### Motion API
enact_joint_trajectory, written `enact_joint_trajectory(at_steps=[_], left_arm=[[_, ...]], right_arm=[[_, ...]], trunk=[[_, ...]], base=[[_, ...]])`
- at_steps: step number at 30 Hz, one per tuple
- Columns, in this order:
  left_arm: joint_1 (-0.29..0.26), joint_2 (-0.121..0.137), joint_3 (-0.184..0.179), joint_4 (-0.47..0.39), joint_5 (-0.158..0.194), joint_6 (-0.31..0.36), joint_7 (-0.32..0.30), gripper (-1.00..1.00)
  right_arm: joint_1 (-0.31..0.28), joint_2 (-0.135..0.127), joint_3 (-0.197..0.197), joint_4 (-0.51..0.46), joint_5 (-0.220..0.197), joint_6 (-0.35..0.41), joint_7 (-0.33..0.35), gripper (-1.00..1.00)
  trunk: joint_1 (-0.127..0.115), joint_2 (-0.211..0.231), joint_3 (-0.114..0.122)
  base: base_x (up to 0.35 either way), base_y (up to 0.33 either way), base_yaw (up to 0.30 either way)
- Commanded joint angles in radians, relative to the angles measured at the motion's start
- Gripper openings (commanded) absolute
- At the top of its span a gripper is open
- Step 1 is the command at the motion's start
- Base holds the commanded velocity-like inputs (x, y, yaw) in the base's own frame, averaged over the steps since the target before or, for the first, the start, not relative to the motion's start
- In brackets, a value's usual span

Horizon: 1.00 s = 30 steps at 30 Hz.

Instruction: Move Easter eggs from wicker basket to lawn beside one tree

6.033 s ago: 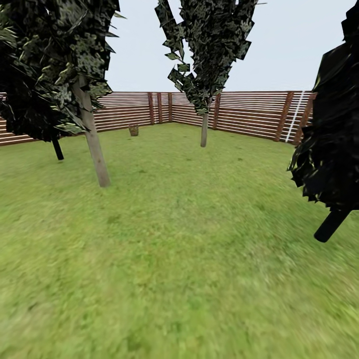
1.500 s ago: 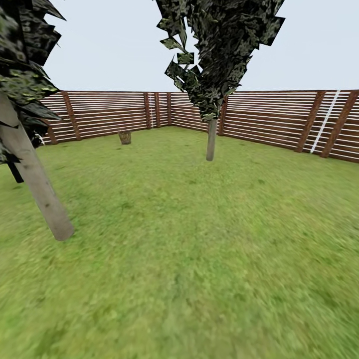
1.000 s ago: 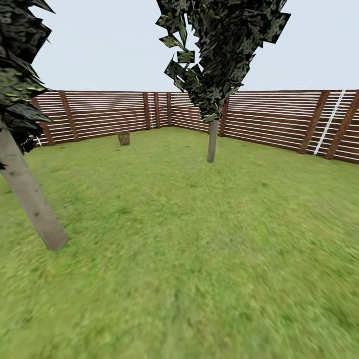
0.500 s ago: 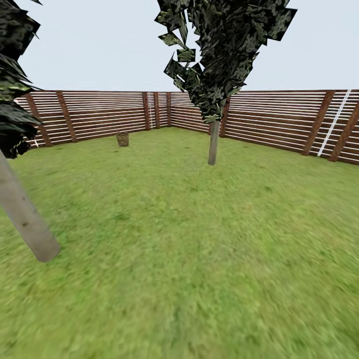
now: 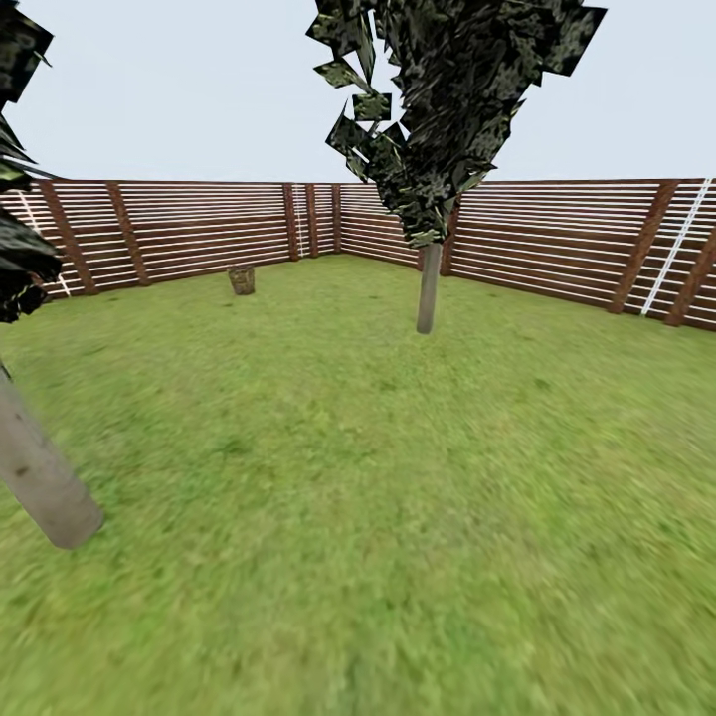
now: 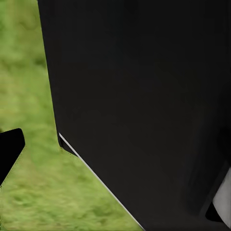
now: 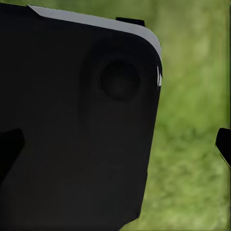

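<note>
Lawn, distant wicker basket by fence

I see the lawn as wide flat green grass with yellowish patches, running out to the garden's slatted fence. The wicker basket sits upright on it, small and brown, near the far corner just short of the fence; I cannot make out what it holds. The tree stands near the lawn's far edge, well apart from the basket, its pale slim trunk upright under dark angular leaves.
</note>
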<state>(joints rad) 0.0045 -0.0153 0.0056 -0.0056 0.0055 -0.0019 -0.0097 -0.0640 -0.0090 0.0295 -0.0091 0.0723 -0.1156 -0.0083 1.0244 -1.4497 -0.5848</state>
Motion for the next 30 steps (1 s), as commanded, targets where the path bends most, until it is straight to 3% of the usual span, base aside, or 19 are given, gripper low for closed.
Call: enact_joint_trajectory(at_steps=[1, 26, 30], left_arm=[[0.000, 0.000, 0.001, -0.001, 0.001, 0.000, -0.001, 1.00], [0.000, 0.000, 0.001, -0.001, 0.001, -0.001, -0.001, 1.00], [0.000, 0.000, 0.001, -0.001, 0.001, -0.001, -0.001, 1.00]], right_arm=[[0.000, 0.000, 0.002, 0.001, 0.007, -0.003, -0.001, 1.00], [0.000, 0.000, 0.001, 0.009, 0.008, -0.002, 0.004, 1.00], [0.000, 0.000, 0.006, 0.010, 0.015, 0.003, 0.006, 1.00]], trunk=[[0.001, 0.000, -0.001], [0.001, 0.000, 0.000], [0.001, 0.000, -0.002]], base=[[0.325, 0.000, 0.000], [0.325, 0.000, 0.001], [0.325, 0.000, 0.171]])
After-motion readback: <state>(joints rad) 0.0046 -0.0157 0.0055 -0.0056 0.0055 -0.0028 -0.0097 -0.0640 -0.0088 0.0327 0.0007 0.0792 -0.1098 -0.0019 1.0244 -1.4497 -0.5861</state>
